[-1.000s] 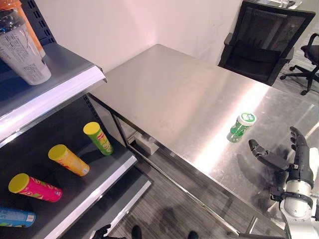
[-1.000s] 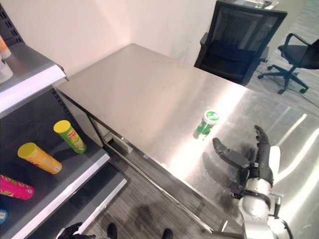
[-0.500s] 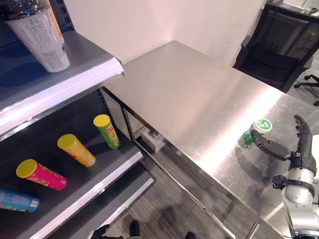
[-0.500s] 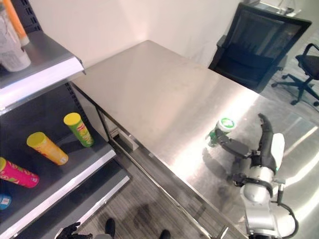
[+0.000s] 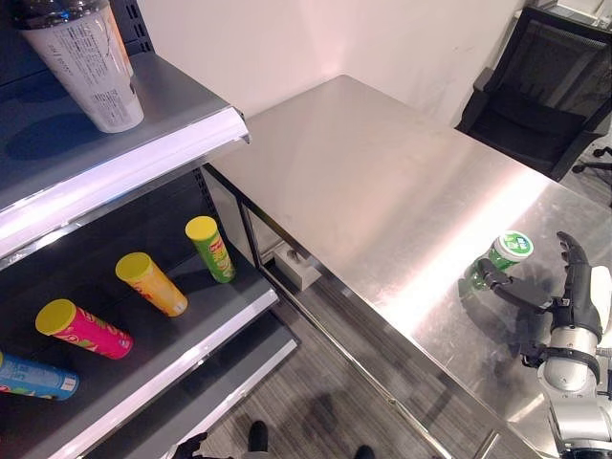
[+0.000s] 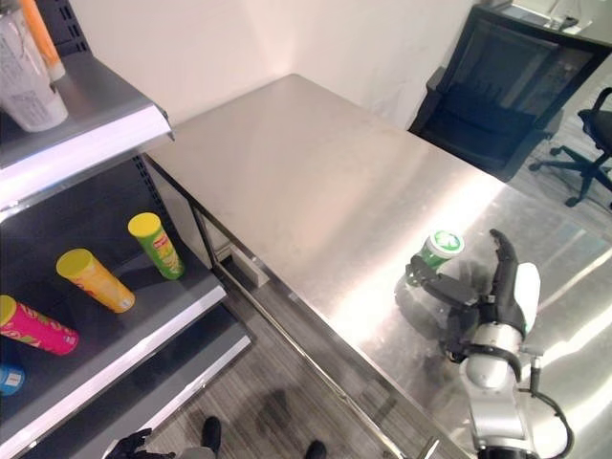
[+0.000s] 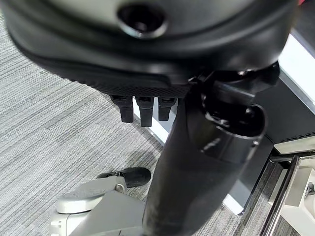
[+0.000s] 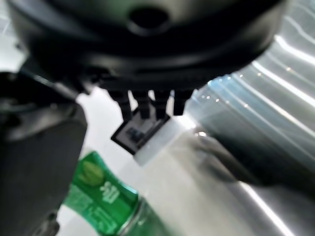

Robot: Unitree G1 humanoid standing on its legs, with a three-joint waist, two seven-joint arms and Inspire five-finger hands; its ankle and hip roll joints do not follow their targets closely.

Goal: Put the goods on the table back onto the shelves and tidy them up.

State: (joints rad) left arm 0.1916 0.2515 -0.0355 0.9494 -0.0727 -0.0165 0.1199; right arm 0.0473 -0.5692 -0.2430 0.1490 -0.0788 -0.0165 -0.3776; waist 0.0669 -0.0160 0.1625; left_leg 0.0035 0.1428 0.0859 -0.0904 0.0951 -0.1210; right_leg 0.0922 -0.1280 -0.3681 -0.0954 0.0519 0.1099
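Note:
A green can point(image 5: 502, 258) with a white lid stands upright on the steel table point(image 5: 382, 182), near its right part. My right hand point(image 5: 574, 306) rests on the table just to the right of the can, open. Its thumb point(image 5: 502, 285) reaches to the can's near side, and its straight fingers point(image 5: 574, 263) stand to the can's right. The right wrist view has the can's green wall point(image 8: 101, 199) beside the thumb. My left hand point(image 7: 197, 162) hangs low over the floor beside the shelf, fingers relaxed and holding nothing.
The shelf unit point(image 5: 182, 153) stands at the left. Its lower board carries a green tube point(image 5: 212, 249), an orange tube point(image 5: 151, 284), a pink tube point(image 5: 84, 330) and a blue one point(image 5: 33, 378), all standing upright. A white cup point(image 5: 81, 57) stands on top. A black office chair point(image 5: 545, 86) sits behind the table.
The camera has swung, shifting the whole scene. My right hand has moved forward across the table to the green can, and its thumb now lies against the can's side.

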